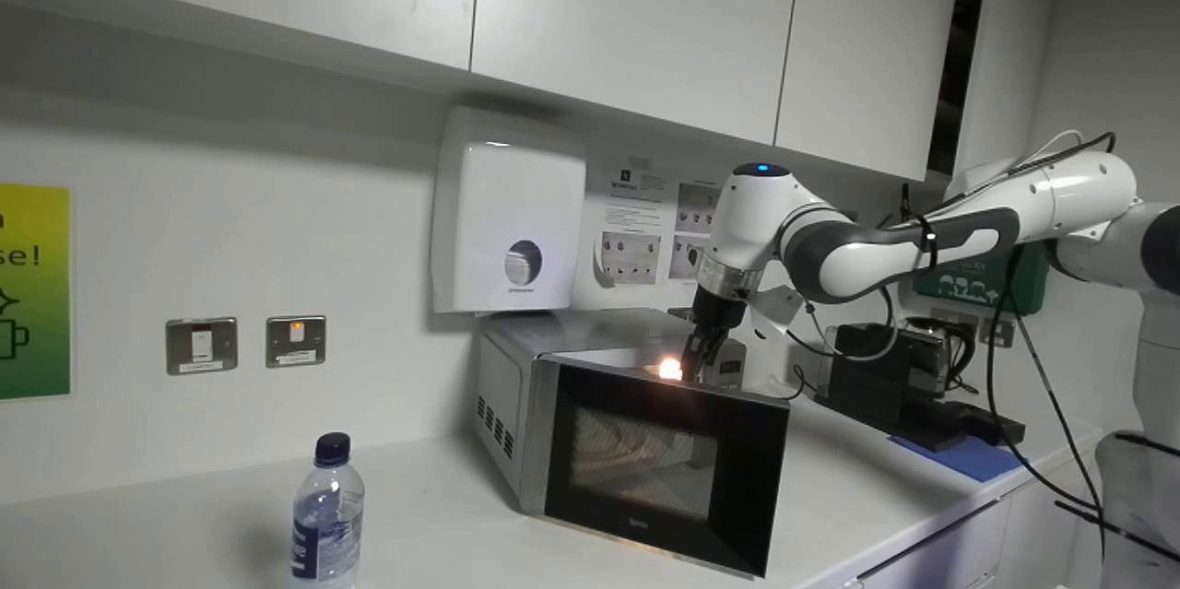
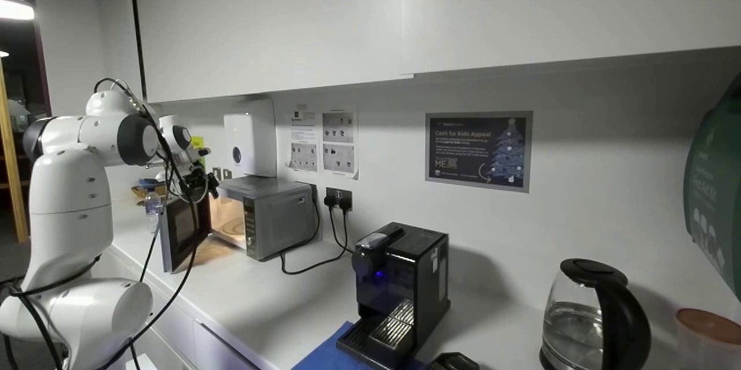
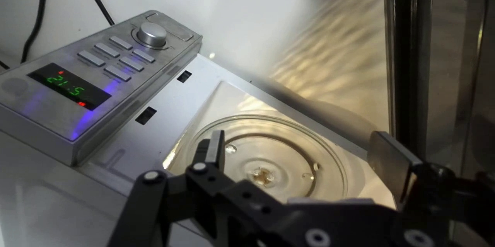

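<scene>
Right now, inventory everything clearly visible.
Long counter: 1, white, along wall
Cabinet doors: several, white, above counter
Boxy metal microwave: 1, grey, counter
Windowed door: 1, black, on microwave, open
Round glass turntable: 1, clear, inside microwave
Plastic bottle: 1, clear, counter
Boxy plastic dispenser: 1, white, wall
Printed sheets: 2, white, wall
Boxy coffee machine: 1, black, counter
Flat mat: 1, blue, counter
Glass kettle: 1, clear/black, counter
Tub: 1, brown-lidded, near kettle
Rectangular posters: 2, yellow-green/dark, wall
Metal switch plates: 2, silver, behind bottle
Rounded plastic case: 1, green, wall
Thin cables: several, black, counter
Jointed arm: 1, white, beside counter
Claw: 1, black, open, beside door
</scene>
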Action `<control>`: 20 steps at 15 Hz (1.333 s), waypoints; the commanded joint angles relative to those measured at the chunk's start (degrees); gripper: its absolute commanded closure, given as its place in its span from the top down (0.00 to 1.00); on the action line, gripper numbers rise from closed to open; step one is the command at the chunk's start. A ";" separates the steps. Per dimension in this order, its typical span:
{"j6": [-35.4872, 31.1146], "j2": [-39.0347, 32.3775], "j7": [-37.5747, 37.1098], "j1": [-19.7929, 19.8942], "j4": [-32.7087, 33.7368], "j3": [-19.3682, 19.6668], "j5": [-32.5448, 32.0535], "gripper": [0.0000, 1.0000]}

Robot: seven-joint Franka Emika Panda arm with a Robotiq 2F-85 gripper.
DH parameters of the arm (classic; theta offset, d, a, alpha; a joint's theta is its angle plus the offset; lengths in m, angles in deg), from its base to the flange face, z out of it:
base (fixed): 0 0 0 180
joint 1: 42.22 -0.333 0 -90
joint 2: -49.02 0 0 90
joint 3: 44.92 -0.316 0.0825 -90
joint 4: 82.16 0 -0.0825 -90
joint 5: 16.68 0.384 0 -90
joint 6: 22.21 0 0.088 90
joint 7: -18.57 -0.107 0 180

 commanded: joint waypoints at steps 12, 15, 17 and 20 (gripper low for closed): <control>-19.60 -1.89 4.00 5.38 -1.70 -4.13 10.33 1.00; -22.07 -3.65 7.92 5.73 -0.37 -4.76 14.53 1.00; -22.94 -5.07 10.97 5.71 1.01 -5.15 17.13 1.00; -22.90 -6.62 14.62 5.64 3.00 -5.49 19.48 1.00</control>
